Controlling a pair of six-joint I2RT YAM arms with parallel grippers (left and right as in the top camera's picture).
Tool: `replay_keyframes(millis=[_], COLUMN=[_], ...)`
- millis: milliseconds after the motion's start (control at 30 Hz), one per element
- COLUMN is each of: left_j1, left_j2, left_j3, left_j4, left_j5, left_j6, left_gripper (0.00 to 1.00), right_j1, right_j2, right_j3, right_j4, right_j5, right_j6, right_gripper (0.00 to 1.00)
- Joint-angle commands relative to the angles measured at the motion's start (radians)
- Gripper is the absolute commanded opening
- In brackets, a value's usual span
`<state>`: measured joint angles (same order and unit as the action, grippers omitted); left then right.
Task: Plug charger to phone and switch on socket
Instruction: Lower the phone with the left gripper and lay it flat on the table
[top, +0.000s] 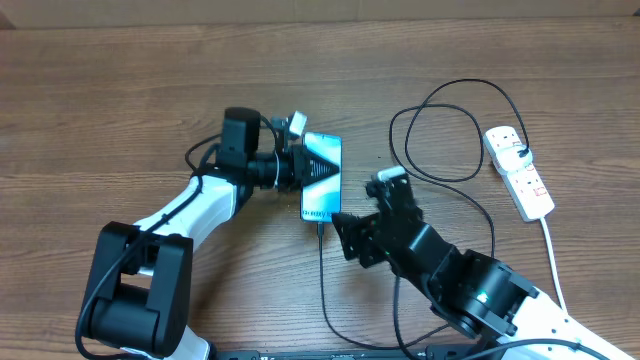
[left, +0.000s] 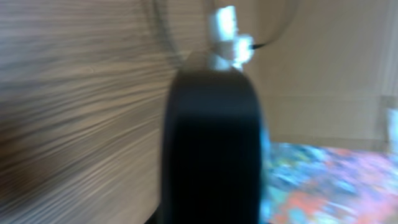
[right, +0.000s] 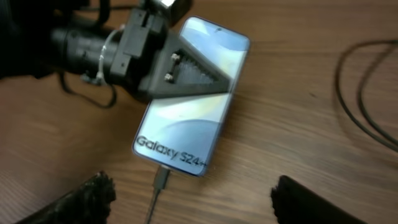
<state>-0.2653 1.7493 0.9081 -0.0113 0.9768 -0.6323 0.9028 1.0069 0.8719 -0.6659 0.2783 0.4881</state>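
Observation:
The phone (top: 325, 195) is held above the table, its lit screen (right: 186, 130) reading "Galaxy S24" at the near end. The charger's connector (right: 163, 178) sits in the phone's bottom port, and its thin black cable (top: 323, 285) runs toward the front edge. My left gripper (top: 297, 165) is shut on the phone, a dark finger (right: 186, 78) lying across the screen's upper half. The left wrist view is blurred and filled by a black finger (left: 211, 137). My right gripper (right: 199, 205) stands open just to the right of the connector, touching nothing. The white socket (top: 520, 172) lies at the far right.
The charger cable makes wide loops (top: 450, 95) between the phone and the socket, also seen as black cable (right: 364, 106) at the right of the right wrist view. The socket's thick white cord (top: 553, 265) runs toward the front right edge, past my right arm (top: 470, 285).

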Motion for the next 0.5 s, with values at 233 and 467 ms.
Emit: replay_keyframes(millis=[233,467], left_j1=[0.004,0.016], left_j2=[-0.003,0.047], left_j3=[0.002,0.002], left_j4=[-0.132,-0.168], left_j5=[-0.166,-0.224], left_j6=[0.355,0.38], left_gripper=[0.05,0.04], right_j1=[-0.23,-0.451], right_j2=[0.018,0.055], right_j3=[0.02,0.019], right_j4=[-0.149,-0.162], right_j5=[0.001,-0.22], right_j6=[0.202,0.193], right_gripper=[1.0,1.0])
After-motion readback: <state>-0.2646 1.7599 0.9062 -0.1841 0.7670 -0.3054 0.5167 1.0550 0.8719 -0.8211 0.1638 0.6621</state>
